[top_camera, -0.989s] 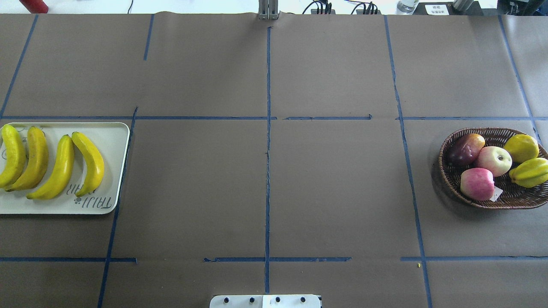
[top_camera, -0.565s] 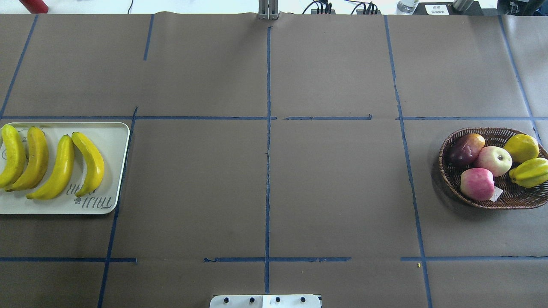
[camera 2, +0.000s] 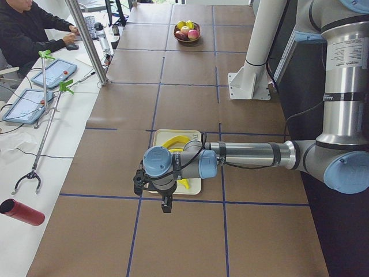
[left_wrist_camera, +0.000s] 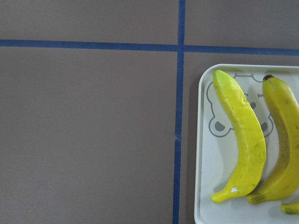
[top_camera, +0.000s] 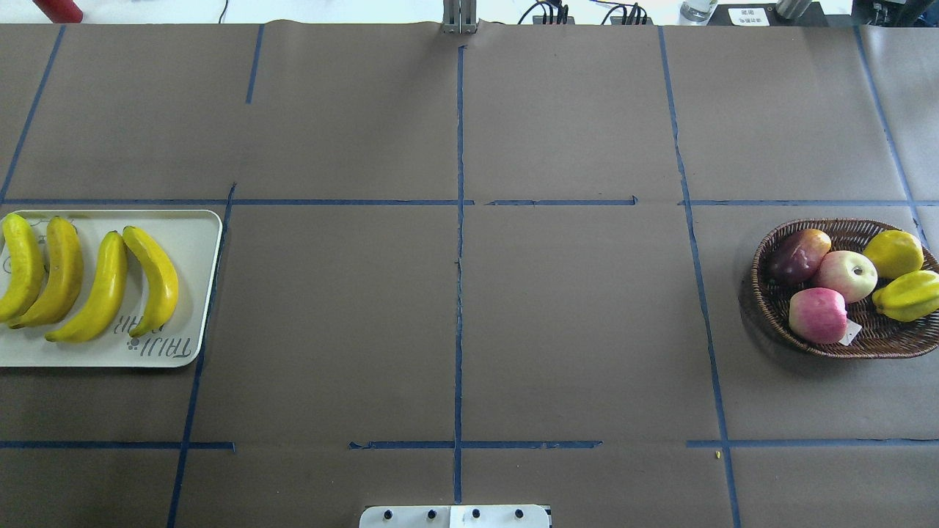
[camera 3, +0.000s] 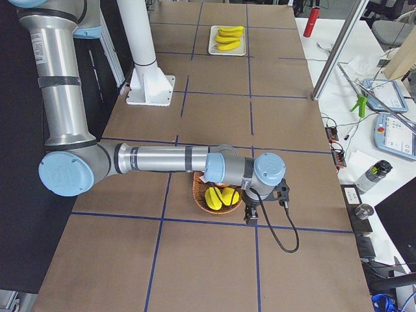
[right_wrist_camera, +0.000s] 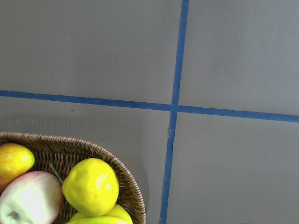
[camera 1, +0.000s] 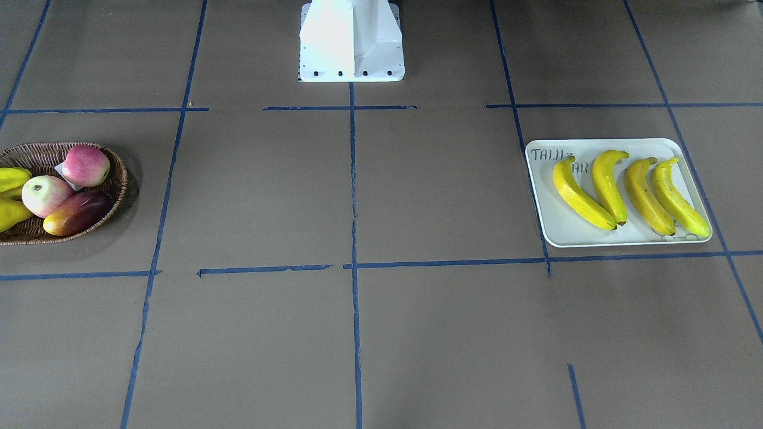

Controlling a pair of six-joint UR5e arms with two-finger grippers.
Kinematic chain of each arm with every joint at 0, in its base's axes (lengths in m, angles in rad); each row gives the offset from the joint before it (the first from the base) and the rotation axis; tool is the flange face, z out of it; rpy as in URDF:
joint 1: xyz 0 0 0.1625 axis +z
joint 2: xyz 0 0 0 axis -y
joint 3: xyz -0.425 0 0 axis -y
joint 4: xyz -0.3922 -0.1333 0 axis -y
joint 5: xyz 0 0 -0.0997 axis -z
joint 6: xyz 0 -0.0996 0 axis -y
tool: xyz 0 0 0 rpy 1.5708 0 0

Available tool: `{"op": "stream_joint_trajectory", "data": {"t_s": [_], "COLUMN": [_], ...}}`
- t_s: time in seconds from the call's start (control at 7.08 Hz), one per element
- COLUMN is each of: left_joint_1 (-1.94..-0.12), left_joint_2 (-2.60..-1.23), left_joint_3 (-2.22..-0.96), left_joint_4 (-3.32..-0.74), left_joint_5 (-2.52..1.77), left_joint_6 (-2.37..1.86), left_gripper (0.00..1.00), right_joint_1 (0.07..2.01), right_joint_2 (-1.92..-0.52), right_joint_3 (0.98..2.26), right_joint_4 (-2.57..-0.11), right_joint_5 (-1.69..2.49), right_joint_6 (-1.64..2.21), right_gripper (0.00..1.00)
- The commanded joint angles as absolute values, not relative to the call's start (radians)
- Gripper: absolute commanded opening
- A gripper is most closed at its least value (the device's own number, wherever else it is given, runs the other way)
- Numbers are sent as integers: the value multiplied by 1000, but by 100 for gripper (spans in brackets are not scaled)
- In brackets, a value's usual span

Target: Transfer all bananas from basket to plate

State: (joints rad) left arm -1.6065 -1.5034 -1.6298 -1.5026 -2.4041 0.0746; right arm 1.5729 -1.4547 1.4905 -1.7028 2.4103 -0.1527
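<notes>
Far left of the counter (top_camera: 572, 315): the plate (top_camera: 194, 293) is laid flat, with four bananas (top_camera: 103, 290) set side by side on it, none touching the bare counter. In the left wrist view a printed bear face (left_wrist_camera: 219, 126) is seen at the plate's corner, partly covered by one banana. The left arm (camera 2: 248, 154) is held with its forearm stretched level over the counter and the wrist bent down above the plate's outer edge. The left hand (camera 2: 166, 209) is pointed straight down over a blue tape line (camera 2: 104, 197) just beside the plate. Whether its jaws are apart or together cannot be told. Far right, well apart from the plate: the basket (top_camera: 873, 341) is filled with two apples (top_camera: 816, 315), a dark mango (top_camera: 798, 255) and stubby yellow fruits (top_camera: 893, 253). The right arm (camera 3: 162, 159) is posed likewise, forearm level, wrist above the basket. The right hand (camera 3: 250, 220) is hung downward just past the rim, its state not discernible.
</notes>
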Motion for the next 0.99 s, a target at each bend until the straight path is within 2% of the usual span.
{"op": "stream_joint_trajectory", "data": {"t_s": [0.0,0.42,0.57,0.85], "left_joint_1": [-1611,-1614,-1614,-1614], "left_joint_2": [-1526,-1528,-1528,-1528], "left_joint_3": [-1623,-1628,-1629,-1629], "left_joint_4": [-1494,-1496,-1496,-1497], "left_joint_5": [-2398,-2401,-2402,-2401], "left_joint_6": [94,92,92,94], "left_gripper": [100,100,100,100], "right_joint_1": [1603,1637,1649,1649], "right_joint_2": [-1472,-1496,-1550,-1639], "right_joint_3": [1470,1494,1576,1634], "right_joint_4": [-1695,-1694,-1694,-1694], "right_joint_5": [2416,2427,2421,2421], "right_joint_6": [-149,-141,-135,-106], "right_gripper": [100,100,100,100]}}
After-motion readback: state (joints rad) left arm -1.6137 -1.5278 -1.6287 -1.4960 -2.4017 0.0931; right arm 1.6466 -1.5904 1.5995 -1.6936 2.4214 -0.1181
